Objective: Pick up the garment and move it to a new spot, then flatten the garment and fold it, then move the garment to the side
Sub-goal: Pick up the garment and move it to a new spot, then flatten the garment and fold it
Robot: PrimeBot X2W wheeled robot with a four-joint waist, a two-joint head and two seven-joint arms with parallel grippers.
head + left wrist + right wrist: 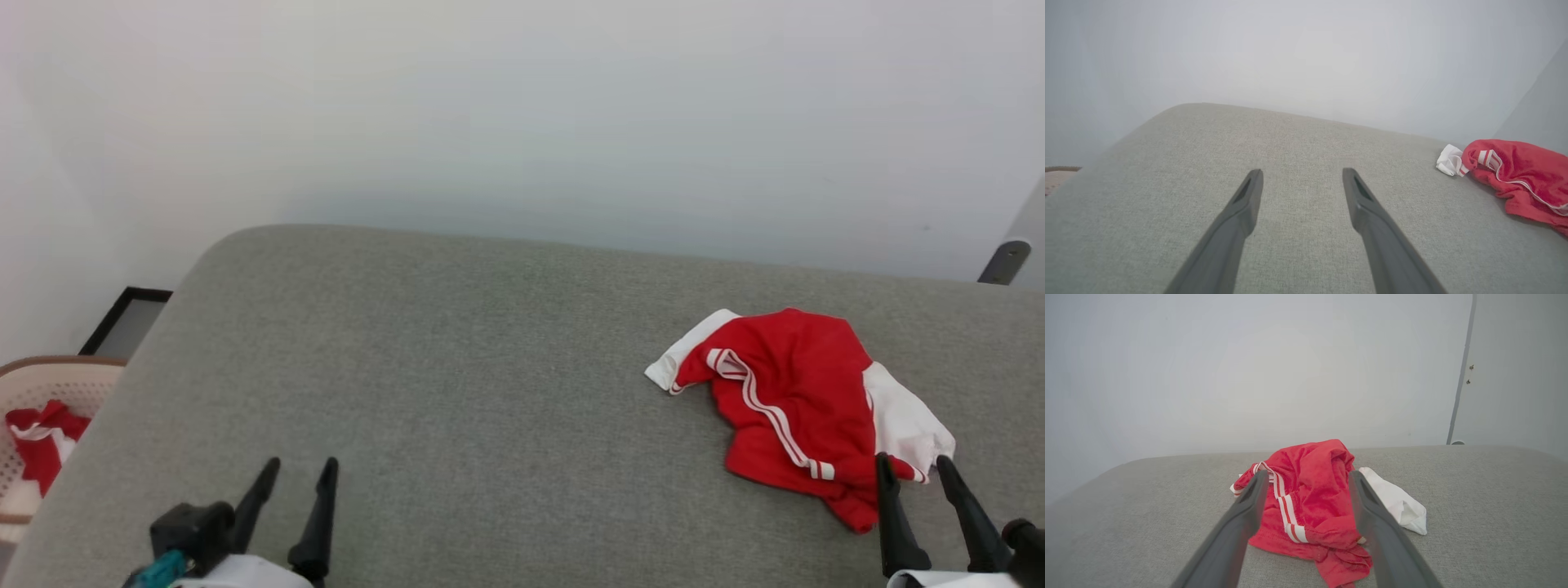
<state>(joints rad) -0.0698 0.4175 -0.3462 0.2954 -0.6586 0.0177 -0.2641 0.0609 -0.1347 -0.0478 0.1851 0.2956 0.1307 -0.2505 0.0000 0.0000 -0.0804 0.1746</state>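
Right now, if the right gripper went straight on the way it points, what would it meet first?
The red garment, crumpled on the grey cushion dead ahead of the right gripper, framed between its open jaws. Height is hard to judge, so it may only skim the top folds.

A desk covered in grey woven fabric, with a rounded far-left corner, stands against a plain white wall. Beside its left edge, lower down, is a pale perforated basket holding red and white clothes, and just behind it a dark-framed panel rests by the wall. At the far right a short grey bar slants up behind the desk.
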